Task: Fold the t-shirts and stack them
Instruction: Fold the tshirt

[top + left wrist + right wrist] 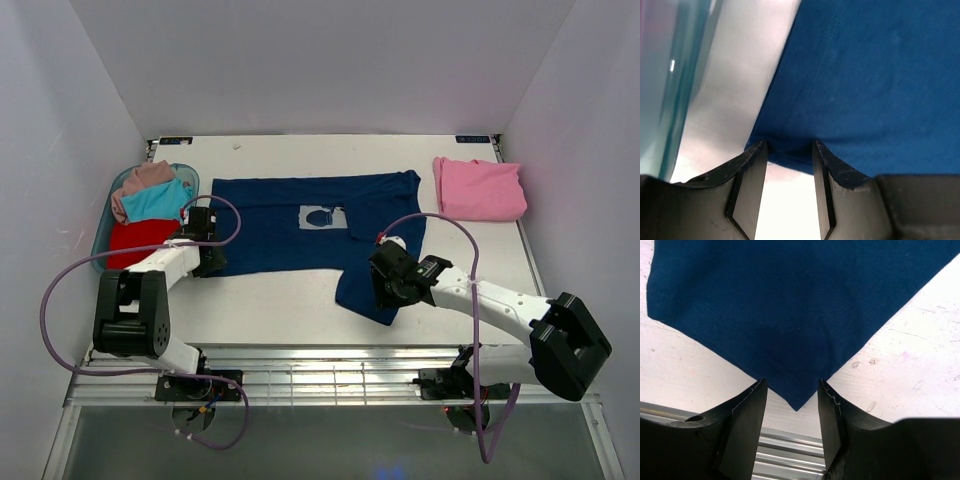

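The navy t-shirt lies flat across the middle of the table, print upward, with one part trailing toward the lower centre of the frame. It is judged to be partway through folding; its far side, with the sleeve, is seen already folded over onto the body.

At its left edge the left gripper is set low. In the left wrist view the hem of the navy t-shirt is met just at the fingertips, and the left gripper is seen partly parted, nothing pinched.

At the trailing corner the right gripper is placed. In the right wrist view that corner of the navy t-shirt points into the gap of the right gripper, whose jaws stand apart, unclosed. Both are probably positioned for a two-handed pickup.

A folded pink t-shirt lies at the upper right, apparently the stack's start. In the bin at the left, red, teal and dusty-pink tees are kept waiting.
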Robot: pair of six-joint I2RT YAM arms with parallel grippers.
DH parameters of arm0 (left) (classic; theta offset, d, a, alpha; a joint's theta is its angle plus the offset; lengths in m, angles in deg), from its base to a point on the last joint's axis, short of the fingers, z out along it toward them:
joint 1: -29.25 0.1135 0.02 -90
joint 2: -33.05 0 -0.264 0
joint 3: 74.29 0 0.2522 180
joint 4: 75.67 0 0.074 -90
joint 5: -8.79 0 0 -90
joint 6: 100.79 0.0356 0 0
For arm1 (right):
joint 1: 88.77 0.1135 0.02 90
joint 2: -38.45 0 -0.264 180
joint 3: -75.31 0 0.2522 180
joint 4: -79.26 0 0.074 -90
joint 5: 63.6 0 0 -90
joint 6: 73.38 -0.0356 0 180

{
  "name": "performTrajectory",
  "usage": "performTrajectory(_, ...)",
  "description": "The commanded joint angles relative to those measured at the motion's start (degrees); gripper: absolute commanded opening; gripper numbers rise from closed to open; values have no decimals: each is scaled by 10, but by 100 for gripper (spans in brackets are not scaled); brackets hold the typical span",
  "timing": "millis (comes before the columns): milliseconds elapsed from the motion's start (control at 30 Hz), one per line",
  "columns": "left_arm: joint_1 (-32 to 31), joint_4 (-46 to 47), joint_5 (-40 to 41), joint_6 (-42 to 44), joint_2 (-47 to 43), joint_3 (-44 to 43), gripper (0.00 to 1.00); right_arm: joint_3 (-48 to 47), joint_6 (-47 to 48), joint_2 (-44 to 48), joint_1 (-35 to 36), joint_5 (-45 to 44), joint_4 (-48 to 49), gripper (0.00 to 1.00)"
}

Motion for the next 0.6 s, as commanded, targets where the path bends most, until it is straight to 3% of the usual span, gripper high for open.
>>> performTrajectory(0, 6, 21, 20, 1, 24, -20, 51, -10, -18, -4, 5, -10, 13, 51)
performTrajectory(567, 23, 5, 28, 7, 13, -15, 51, 41, -60, -25, 9, -15, -4, 53)
